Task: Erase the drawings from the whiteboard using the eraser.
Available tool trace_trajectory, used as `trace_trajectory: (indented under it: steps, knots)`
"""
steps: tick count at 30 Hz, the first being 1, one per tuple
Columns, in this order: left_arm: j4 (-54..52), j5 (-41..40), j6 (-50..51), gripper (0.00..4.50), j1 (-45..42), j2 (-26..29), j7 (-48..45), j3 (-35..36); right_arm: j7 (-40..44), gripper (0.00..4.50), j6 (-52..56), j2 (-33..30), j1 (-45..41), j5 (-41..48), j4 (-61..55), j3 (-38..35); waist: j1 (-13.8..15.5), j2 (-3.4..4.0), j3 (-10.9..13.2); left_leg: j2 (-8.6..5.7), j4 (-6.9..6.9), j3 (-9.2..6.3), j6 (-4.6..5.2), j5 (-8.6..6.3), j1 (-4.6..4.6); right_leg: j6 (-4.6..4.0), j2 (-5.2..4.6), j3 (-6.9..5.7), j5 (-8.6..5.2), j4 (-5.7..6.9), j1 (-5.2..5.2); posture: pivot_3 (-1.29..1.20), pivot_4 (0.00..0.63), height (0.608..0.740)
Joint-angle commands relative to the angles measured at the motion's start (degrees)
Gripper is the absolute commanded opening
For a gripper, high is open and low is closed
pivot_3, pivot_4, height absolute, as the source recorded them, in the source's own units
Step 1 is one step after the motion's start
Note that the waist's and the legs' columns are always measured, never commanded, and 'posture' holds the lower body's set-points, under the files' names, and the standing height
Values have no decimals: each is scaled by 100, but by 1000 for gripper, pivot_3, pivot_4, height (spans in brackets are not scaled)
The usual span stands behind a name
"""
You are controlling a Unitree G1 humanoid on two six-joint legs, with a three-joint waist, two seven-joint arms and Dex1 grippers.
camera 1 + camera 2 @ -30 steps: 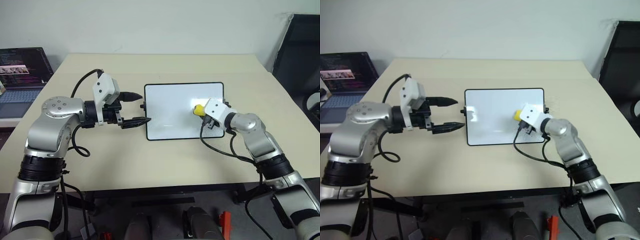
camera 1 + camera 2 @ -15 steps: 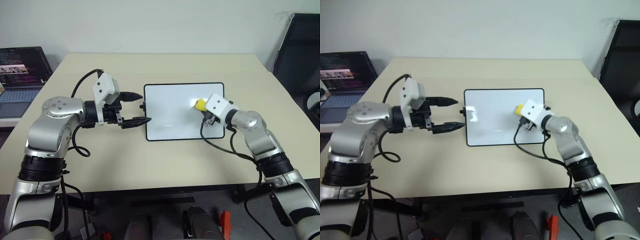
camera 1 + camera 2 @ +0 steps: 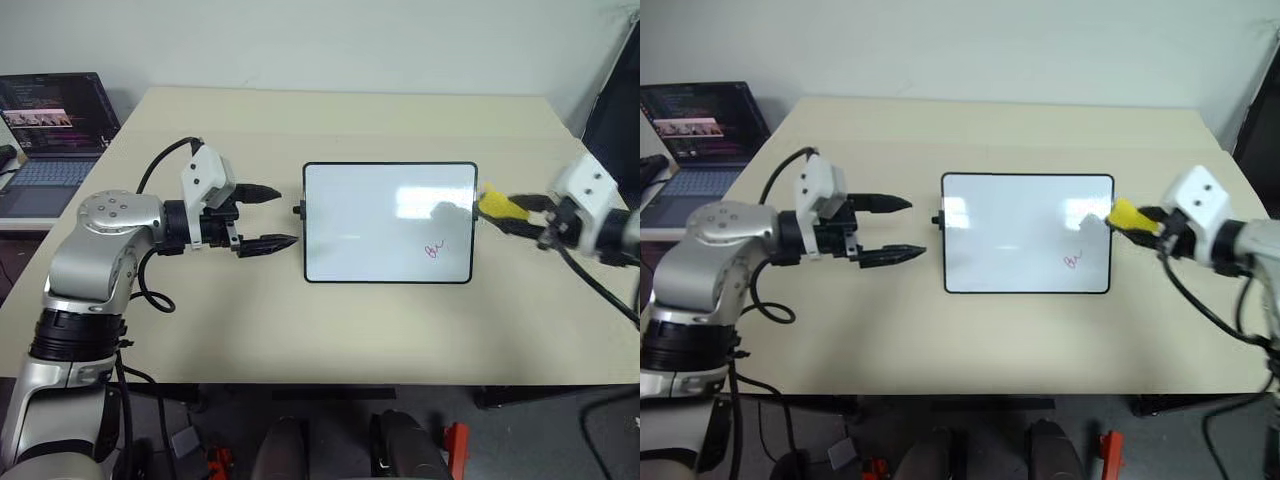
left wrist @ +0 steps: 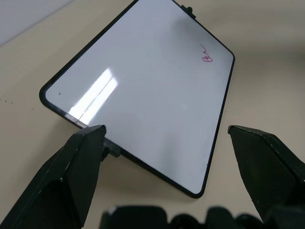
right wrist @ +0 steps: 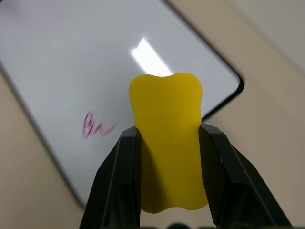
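The whiteboard [image 3: 370,215] lies flat in the middle of the table. One small pink-red drawing [image 3: 435,250] sits near its right front corner, also seen as a scribble [image 5: 95,126] in the right wrist view. My right gripper [image 3: 507,211] hovers just past the board's right edge, shut on the yellow eraser [image 3: 495,205], which pokes out toward the board. In the right wrist view the eraser [image 5: 169,143] is clamped between both black fingers. My left gripper [image 3: 288,215] is open beside the board's left edge, close to the small side knob [image 4: 112,150] and apart from it.
An open laptop [image 3: 50,120] stands on a side table at the far left. A black chair [image 3: 618,95] is at the far right. The beige table [image 3: 330,330] has bare surface in front of and behind the board.
My right gripper has pulled off the board to the right and lifted, taking the eraser with it; the scribble it covered now shows. The camera view shifted. The left gripper stayed put.
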Motion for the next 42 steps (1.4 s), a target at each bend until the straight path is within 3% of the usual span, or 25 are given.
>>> trace_trajectory:
  steps: [1, 24, 30, 34, 42]
  knots:
    - [10, 34, -166, 4500, -109, 51, -86, 72, 132, 1326, -195, -328, 94, 79, 36, -331, -23, 1, 1, 0, 0, 6, -3, -4, 0, 2, -2, 5, -2, 0, -1, 0, 150, 740]
    - [-180, 61, -133, 4500, -16, 43, -27, 97, -99, 1326, -409, -259, -270, 144, 226, 268, 1, 2, 2, -1, 10, 3, -8, -6, -1, 2, -3, 1, -2, 5, 2, 0, 150, 740]
    - [-161, 71, -145, 4500, -17, 17, -23, 72, -1023, 1326, -333, 817, -634, -3, -57, 754, -37, 1, 1, 1, 12, 1, -9, -5, 11, 1, 0, 2, -2, 16, 9, 0, 150, 740]
    - [-184, 213, -182, 4500, 67, 15, 12, -52, -2191, 1326, -781, 1811, -646, -899, 525, 1455, -37, 0, 0, 0, 16, -1, -10, -5, 12, 0, -2, 1, -1, 17, 13, 0, 150, 740]
    - [-235, 195, -131, 4500, 64, -11, 8, -81, -2876, 1326, -1536, 2304, -825, -1543, 1796, 1726, -25, -13, -9, -2, 29, 2, -12, -3, 44, 3, -4, 3, 3, 18, 48, 0, 150, 740]
